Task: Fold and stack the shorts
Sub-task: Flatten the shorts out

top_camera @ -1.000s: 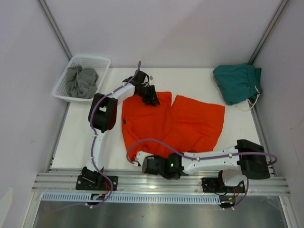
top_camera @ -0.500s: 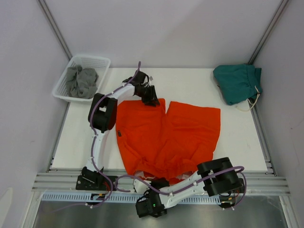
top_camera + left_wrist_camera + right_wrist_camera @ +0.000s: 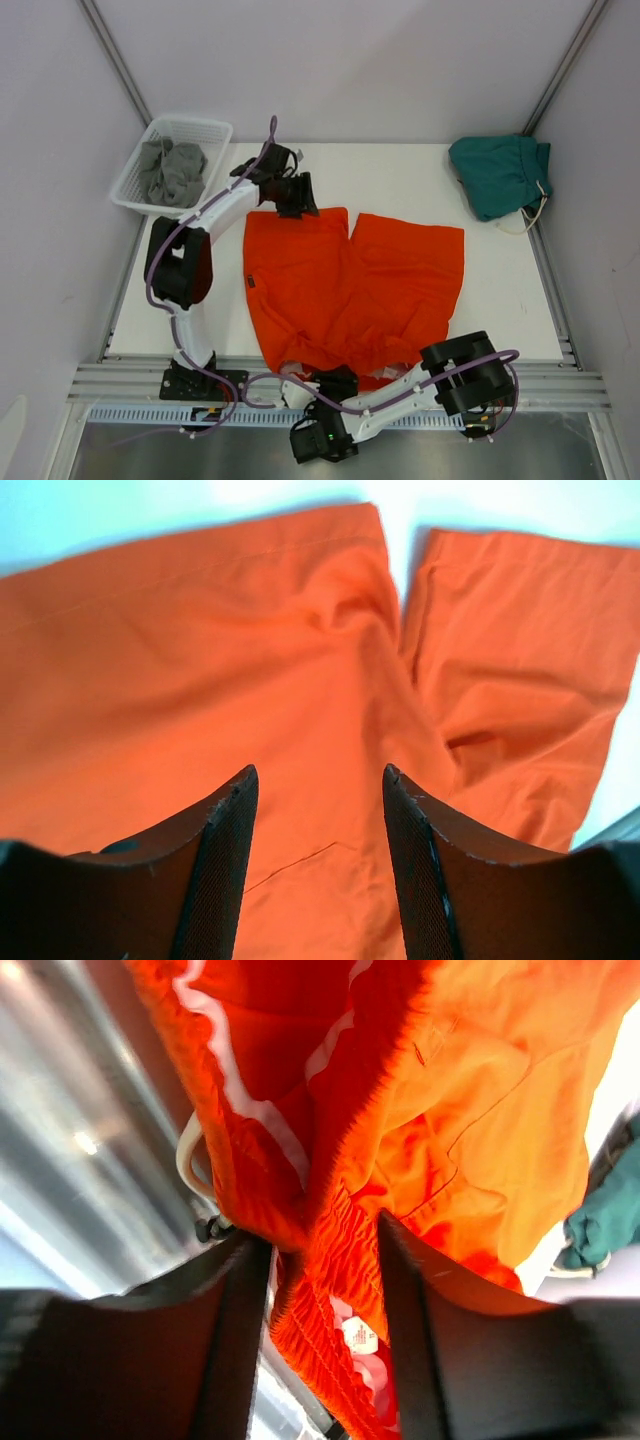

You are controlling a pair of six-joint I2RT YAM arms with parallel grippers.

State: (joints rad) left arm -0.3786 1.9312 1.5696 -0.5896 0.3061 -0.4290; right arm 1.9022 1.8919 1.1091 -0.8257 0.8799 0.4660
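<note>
The orange shorts (image 3: 345, 285) lie spread flat on the white table, legs pointing to the far side and waistband hanging over the near edge. My left gripper (image 3: 292, 196) hovers open at the hem of the far left leg; in its wrist view the orange shorts (image 3: 300, 660) lie below the left gripper (image 3: 318, 780), with nothing between the fingers. My right gripper (image 3: 335, 380) sits low at the front edge. Its wrist view shows the right gripper (image 3: 318, 1260) open, with the bunched elastic waistband (image 3: 335, 1250) and a white drawstring (image 3: 185, 1160) just in front. The teal shorts (image 3: 500, 175) lie bunched at the far right corner.
A white basket (image 3: 215, 130) holding grey cloth stands at the far left corner. The aluminium rail (image 3: 130, 382) runs along the near edge, and the right arm's gripper reaches below it. Frame posts rise at both far corners.
The orange shorts were dragged toward the near edge and flattened. My right gripper dropped below the front edge and opened. The left gripper opened wider and drew back left off the hem.
</note>
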